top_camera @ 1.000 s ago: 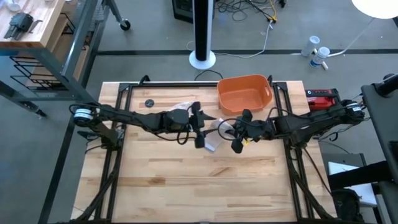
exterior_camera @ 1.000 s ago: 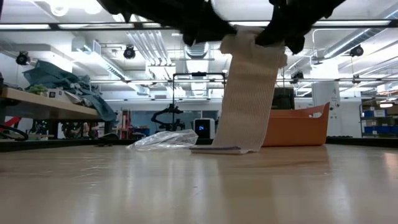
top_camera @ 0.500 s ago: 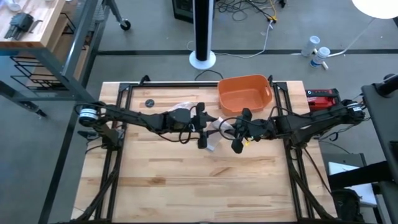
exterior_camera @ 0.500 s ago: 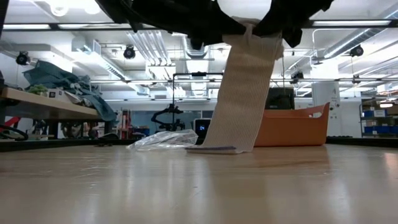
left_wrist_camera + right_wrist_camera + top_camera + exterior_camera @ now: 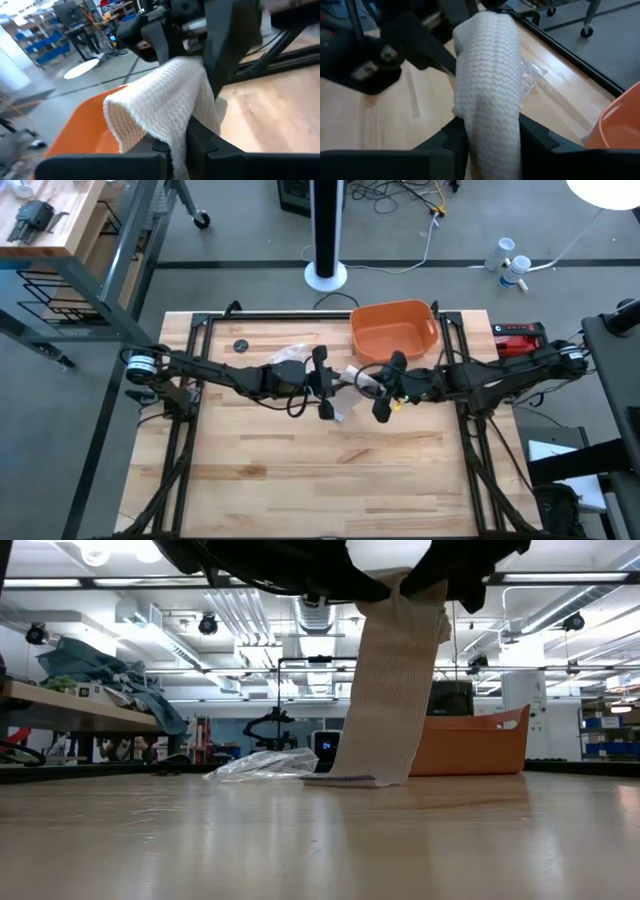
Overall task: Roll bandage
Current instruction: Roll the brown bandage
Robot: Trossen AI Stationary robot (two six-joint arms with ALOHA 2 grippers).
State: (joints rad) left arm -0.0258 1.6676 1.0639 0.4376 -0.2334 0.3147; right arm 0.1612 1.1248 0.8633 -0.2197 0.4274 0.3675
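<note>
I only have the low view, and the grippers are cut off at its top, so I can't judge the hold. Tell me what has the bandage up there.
Observer: The left gripper is shut on the bandage. The left wrist view shows cloth pinched between its fingers.
Operator: Give me the right gripper's position.
Observer: The right gripper is at the bandage's top too. It faces the left one over the table's middle, near the orange tub.
Operator: Report the lower end.
Observer: From above, the tail rests on the table between the two grippers, apart from the plastic wrapper.
</note>
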